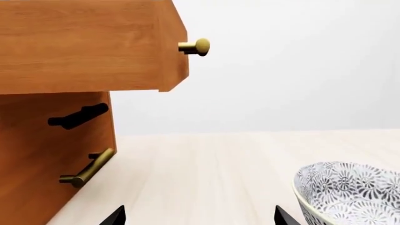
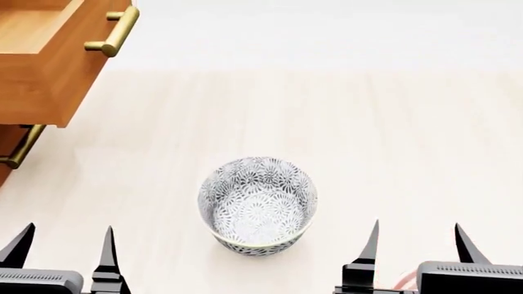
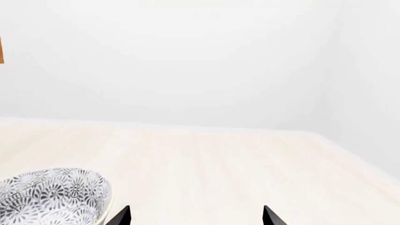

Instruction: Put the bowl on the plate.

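The bowl (image 2: 257,205), small and deep with a grey-blue floral pattern, stands upright on the pale wooden table, between my two grippers and a little ahead of them. My left gripper (image 2: 68,245) is open and empty, left of the bowl; in its wrist view (image 1: 200,218) the bowl (image 1: 350,192) lies beside one fingertip. My right gripper (image 2: 417,242) is open and empty on the bowl's other side; its wrist view (image 3: 196,216) shows the bowl (image 3: 53,194) off to the side. A thin reddish curve (image 2: 403,280) shows under the right gripper; I cannot tell whether it is the plate.
A wooden cabinet (image 1: 44,150) stands at the far left with its top drawer (image 2: 41,55) pulled open over the table. Brass bar handles (image 2: 114,30) stick out from it. White walls bound the table at the back and right.
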Controlling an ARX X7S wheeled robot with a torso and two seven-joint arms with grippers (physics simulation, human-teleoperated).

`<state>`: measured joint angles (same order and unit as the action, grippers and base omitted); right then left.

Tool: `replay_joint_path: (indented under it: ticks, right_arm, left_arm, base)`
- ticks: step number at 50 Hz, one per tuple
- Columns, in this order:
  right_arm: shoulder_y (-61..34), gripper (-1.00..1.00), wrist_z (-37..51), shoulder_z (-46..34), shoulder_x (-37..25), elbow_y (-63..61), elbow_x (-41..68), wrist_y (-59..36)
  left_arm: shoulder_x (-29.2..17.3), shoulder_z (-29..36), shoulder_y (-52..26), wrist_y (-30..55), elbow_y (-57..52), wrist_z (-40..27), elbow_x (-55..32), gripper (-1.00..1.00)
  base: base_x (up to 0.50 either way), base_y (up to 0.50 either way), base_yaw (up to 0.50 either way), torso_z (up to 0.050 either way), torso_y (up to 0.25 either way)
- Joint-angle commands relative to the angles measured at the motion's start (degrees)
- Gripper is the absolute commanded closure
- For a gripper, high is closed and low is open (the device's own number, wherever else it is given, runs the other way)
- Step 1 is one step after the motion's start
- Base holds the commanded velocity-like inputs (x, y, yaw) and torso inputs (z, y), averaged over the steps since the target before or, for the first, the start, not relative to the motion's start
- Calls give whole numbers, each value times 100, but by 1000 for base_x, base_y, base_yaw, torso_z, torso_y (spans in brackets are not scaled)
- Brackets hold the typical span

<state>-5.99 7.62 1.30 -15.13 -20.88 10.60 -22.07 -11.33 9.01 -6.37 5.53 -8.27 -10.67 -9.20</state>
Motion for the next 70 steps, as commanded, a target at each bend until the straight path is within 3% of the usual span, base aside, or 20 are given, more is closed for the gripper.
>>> replay_joint_path:
  ticks: [1, 15, 25, 41, 59, 70]
  right_arm:
    - [-48, -100, 19, -53, -25, 20, 15, -61]
    - [-269, -100, 150, -81, -55, -123, 74, -576]
    - [-828, -100, 58, 32, -203, -586, 614, -1683]
    - [-2860, -100, -311, -1177, -469, -482, 823, -3759]
    - [-4694, -100, -1392, -1673, -460, 575, 1363, -4387]
    - [-5224, -100, -2009, -2159, -440, 1325, 1492, -4378]
  left_arm:
    - [-36, 15, -7, 21, -21, -46, -31, -100]
    - [-81, 11, -22, 25, -6, -92, -80, -100]
    - [-124, -50, -29, 21, 18, -154, -126, -100]
    - [-165, -85, -28, 8, 37, -221, -184, -100]
    - [-196, -41, -49, 2, 35, -265, -212, -100]
    - [-221, -2, -54, 44, -48, -296, -219, -100]
  base:
    - [164, 0, 0, 0, 0]
    - [48, 0, 0, 0, 0]
    - [0, 0, 0, 0, 0]
    - [0, 0, 0, 0, 0]
    - [0, 0, 0, 0, 0]
    - [0, 0, 0, 0, 0]
